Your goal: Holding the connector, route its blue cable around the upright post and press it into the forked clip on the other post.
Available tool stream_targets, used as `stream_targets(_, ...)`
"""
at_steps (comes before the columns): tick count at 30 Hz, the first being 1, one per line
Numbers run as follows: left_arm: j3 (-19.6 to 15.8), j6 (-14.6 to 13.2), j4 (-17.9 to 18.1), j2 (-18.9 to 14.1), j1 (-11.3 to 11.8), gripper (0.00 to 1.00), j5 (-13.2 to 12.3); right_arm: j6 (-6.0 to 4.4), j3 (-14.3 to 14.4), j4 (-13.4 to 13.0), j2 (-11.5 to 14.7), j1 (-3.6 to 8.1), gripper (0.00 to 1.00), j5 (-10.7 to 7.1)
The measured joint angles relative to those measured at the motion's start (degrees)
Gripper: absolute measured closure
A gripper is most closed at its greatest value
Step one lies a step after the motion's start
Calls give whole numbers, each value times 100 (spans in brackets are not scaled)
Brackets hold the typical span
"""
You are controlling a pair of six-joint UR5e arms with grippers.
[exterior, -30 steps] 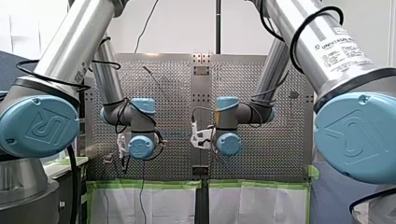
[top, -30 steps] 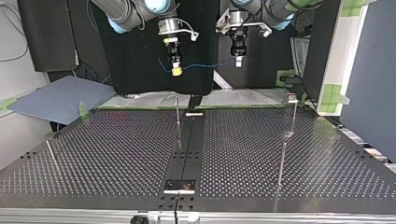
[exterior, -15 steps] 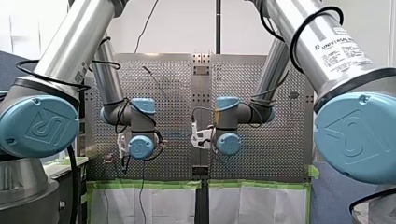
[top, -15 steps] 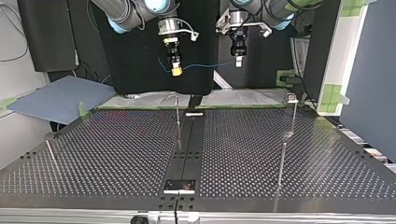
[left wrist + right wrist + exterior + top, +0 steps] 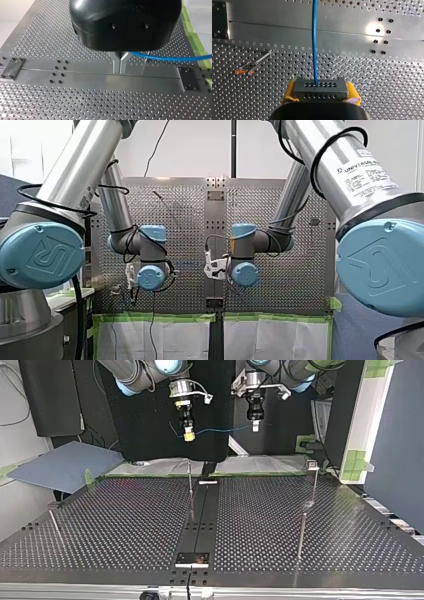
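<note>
- Near you in the top view, the centre post [image 5: 190, 482] and a capped post [image 5: 314, 482], likely the forked clip's, are standing on the bench [image 5: 125, 525].
- Farther, above the far edge, my right end effector [image 5: 189, 436] is clamping the connector [image 5: 320, 89] in yellow pads [image 5: 288, 93].
- The blue cable [image 5: 220, 430] is running to my left end effector [image 5: 255, 427], pinched shut on it.
- Routing is not yet starting: you are needing to descend around the centre post.
</note>
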State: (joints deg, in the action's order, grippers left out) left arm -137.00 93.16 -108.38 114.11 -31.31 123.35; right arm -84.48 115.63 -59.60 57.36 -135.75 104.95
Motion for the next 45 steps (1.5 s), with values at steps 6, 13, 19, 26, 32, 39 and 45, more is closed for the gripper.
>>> stream_targets(6, 0, 0, 0, 0, 0, 100, 0, 0, 0, 0, 0, 0, 100, 0)
stream_targets(13, 0, 0, 0, 0, 0, 100, 0, 0, 0, 0, 0, 0, 100, 0)
stream_targets(19, 0, -6, -6, 0, 0, 100, 0, 1, 1, 3, -3, -3, 100, 4)
stream_targets(26, 0, -9, -9, 0, 0, 100, 0, 8, 8, 204, -250, -147, 100, 33)
stream_targets(32, 0, -9, -9, 0, 0, 100, 0, 9, 8, 243, -359, -165, 100, 35)
stream_targets(39, 0, -9, -9, 0, 0, 100, 0, 9, 8, 246, -368, -167, 100, 36)
stream_targets(45, 103, -113, -115, 97, 103, 100, -102, 9, 8, 246, -369, -167, 100, 35)
